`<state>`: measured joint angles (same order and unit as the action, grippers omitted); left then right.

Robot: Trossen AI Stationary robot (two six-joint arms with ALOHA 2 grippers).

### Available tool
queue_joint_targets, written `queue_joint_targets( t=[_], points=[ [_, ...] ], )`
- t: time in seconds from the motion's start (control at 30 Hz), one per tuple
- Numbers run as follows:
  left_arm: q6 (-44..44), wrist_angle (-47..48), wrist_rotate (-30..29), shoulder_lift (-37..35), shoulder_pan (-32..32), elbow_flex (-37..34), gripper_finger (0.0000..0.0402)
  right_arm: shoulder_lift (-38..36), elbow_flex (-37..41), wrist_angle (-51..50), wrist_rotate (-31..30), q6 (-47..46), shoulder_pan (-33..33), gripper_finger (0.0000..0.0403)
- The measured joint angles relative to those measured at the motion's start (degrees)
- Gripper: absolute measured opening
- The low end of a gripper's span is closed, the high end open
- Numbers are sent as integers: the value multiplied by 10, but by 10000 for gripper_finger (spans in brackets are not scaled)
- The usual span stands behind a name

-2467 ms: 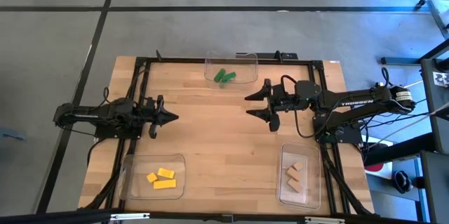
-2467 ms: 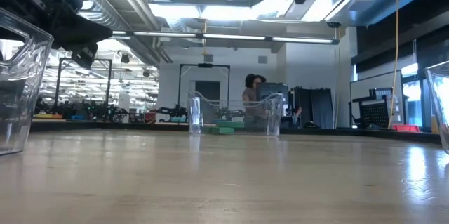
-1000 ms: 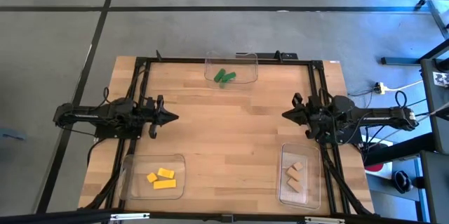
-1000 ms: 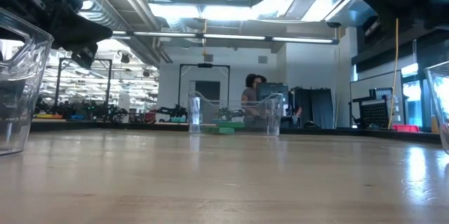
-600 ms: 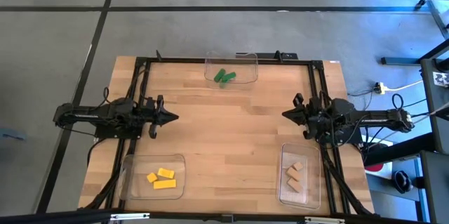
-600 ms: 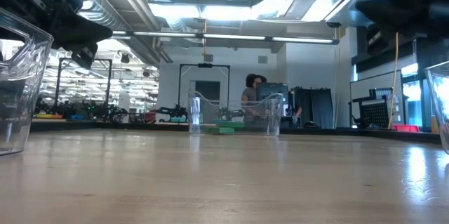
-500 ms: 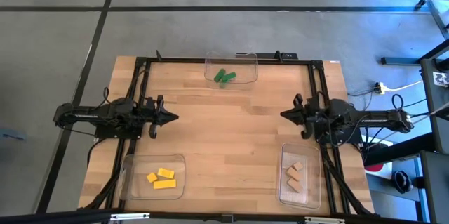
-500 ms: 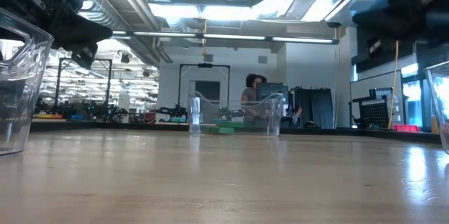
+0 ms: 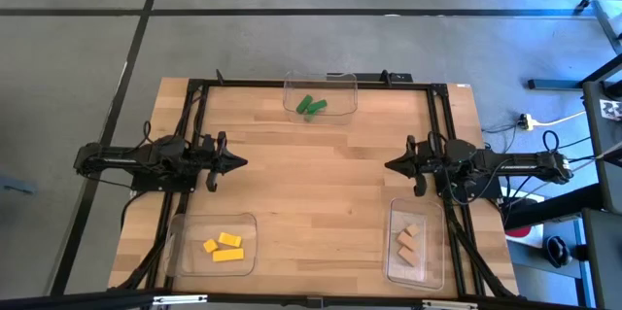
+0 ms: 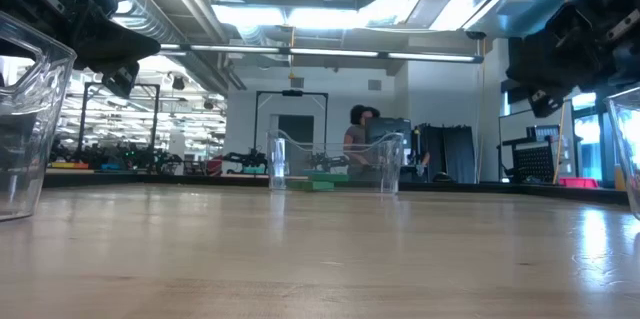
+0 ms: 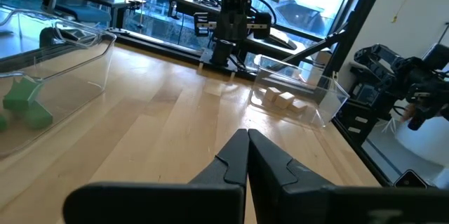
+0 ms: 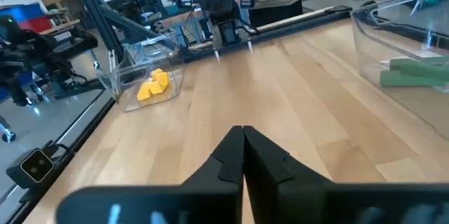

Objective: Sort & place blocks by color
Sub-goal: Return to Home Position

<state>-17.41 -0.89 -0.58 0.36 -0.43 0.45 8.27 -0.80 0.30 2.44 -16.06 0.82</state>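
Note:
The blocks lie sorted in three clear trays. Green blocks (image 9: 311, 106) lie in the tray (image 9: 320, 82) at the far edge. Yellow blocks (image 9: 224, 246) fill the near-left tray (image 9: 185, 242); tan blocks (image 9: 407, 241) sit in the near-right tray (image 9: 394, 261). My left gripper (image 9: 241, 163) is shut at the table's left side, pointing level toward the centre. My right gripper (image 9: 389, 165) is shut at the right side, facing it. Neither holds anything. The fingers meet in the left wrist view (image 11: 247, 134) and in the right wrist view (image 12: 243, 130).
A black frame (image 9: 311, 84) runs along the table's far, left and right edges. Bare wood lies between the two grippers at the table's middle (image 9: 311, 184). Beyond the far edge, in the low view, a person (image 10: 358, 137) stands in the room.
My right gripper has sunk a little and tipped toward level, with its tip now farther from the table's centre. It has shut. The left arm and all blocks have kept still.

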Motion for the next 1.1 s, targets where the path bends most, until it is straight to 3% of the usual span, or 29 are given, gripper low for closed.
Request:
queue_joint_targets(
  t=[0.2,1.1],
  points=[
    [0,0,0,0,0,0,0,1,0,2,1,-1,0,22],
    [0,0,0,0,0,0,0,1,0,2,1,-1,0,25]
  ],
)
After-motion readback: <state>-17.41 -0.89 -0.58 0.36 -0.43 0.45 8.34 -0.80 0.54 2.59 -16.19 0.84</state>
